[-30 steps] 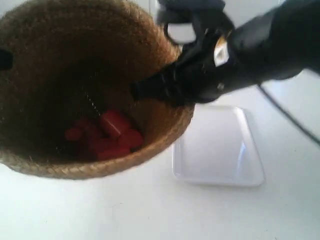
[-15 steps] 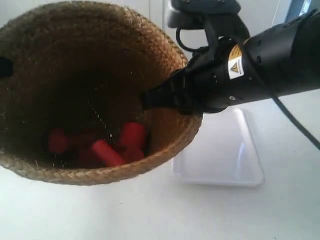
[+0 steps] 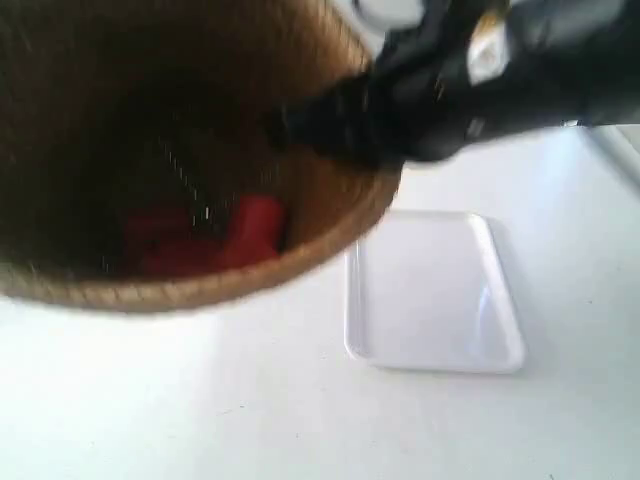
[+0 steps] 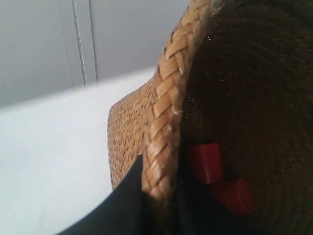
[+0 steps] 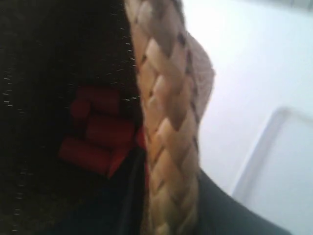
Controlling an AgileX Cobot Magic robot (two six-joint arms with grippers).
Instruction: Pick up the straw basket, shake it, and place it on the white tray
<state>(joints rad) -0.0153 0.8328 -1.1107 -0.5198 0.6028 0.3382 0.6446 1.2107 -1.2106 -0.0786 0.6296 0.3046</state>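
The straw basket [image 3: 330, 215] hangs in the air, blurred and filling the exterior view's upper left, with red cylinders [image 3: 250, 230] loose in its dark bottom. The arm at the exterior view's right reaches over the rim, its gripper [image 3: 300, 125] clamped on the wall. My right gripper [image 5: 166, 205] is shut on the braided rim [image 5: 168, 147], one finger inside and one outside. My left gripper [image 4: 159, 196] is shut on the opposite braided rim [image 4: 164, 127] in the same way. The white tray [image 3: 435, 290] lies bare on the table, right of and below the basket.
A white tabletop [image 3: 250, 400] spreads under the basket and around the tray. Grey wall panels [image 4: 58, 44] stand behind the table in the left wrist view. Red cylinders [image 5: 98, 132] show heaped inside the basket.
The basket has jerked upward and toward the camera, now blurred and cut off at the top. The red cylinders have shifted inside it. Both grippers keep their hold on the rim.
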